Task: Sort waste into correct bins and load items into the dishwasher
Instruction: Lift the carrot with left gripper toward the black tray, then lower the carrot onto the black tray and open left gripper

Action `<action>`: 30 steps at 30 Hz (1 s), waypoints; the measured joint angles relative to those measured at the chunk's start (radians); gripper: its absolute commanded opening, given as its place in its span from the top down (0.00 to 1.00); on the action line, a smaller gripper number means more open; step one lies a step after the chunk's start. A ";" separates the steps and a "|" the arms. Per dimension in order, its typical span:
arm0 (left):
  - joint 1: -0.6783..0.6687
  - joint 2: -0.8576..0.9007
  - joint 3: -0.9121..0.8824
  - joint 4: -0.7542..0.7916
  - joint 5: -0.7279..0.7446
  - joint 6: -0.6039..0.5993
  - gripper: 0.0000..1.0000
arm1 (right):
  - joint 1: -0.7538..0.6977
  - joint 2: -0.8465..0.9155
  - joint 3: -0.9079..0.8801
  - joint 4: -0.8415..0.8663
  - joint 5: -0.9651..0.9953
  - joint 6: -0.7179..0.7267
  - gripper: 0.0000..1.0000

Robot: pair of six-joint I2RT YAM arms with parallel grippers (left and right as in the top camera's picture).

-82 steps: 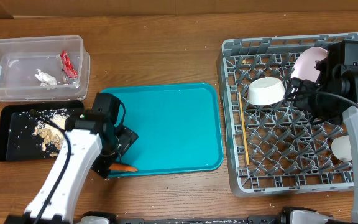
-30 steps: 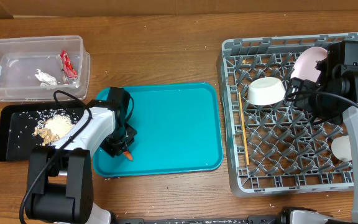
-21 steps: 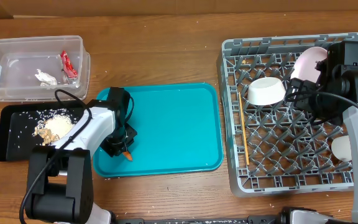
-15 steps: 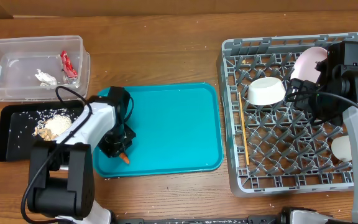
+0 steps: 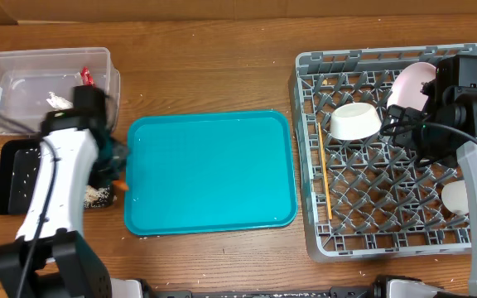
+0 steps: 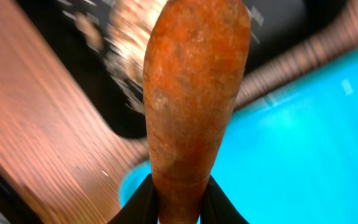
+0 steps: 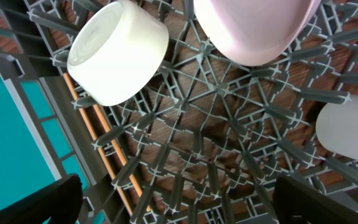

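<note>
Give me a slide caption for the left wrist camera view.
Left gripper pinching an orange carrot, black tray and teal tray behind.

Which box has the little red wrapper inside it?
The clear plastic rectangular tub, top left, holds the small red snack wrapper. The shallow black tray below it shows scattered white rice.

A brown wooden tabletop (image 5: 222, 74) with long grain lines fills the view, evenly lit, with soft shadows.
</note>
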State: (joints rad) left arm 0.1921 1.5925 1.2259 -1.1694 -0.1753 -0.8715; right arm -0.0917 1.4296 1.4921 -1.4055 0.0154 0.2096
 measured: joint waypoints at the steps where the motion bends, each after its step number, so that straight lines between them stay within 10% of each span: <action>1: 0.034 0.000 0.000 0.008 -0.007 0.001 0.96 | 0.000 0.000 0.000 0.001 0.001 0.000 0.00; 22: 0.286 0.261 -0.011 0.407 -0.042 0.090 0.95 | 0.000 0.000 0.000 0.006 0.009 -0.001 0.00; 24: 0.286 0.279 -0.012 0.407 -0.037 0.090 0.85 | 0.000 0.000 0.000 0.006 0.011 0.000 0.00; 28: 0.286 0.285 -0.013 0.408 -0.034 0.104 0.30 | 0.000 0.000 0.000 0.006 0.011 0.000 0.00; 30: 0.286 0.285 -0.013 0.404 -0.029 0.129 0.24 | 0.000 0.000 0.000 0.006 0.011 -0.001 0.00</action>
State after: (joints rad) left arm 0.4786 1.8778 1.2125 -0.7654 -0.2039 -0.7429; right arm -0.0917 1.4296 1.4921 -1.3991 0.0265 0.2085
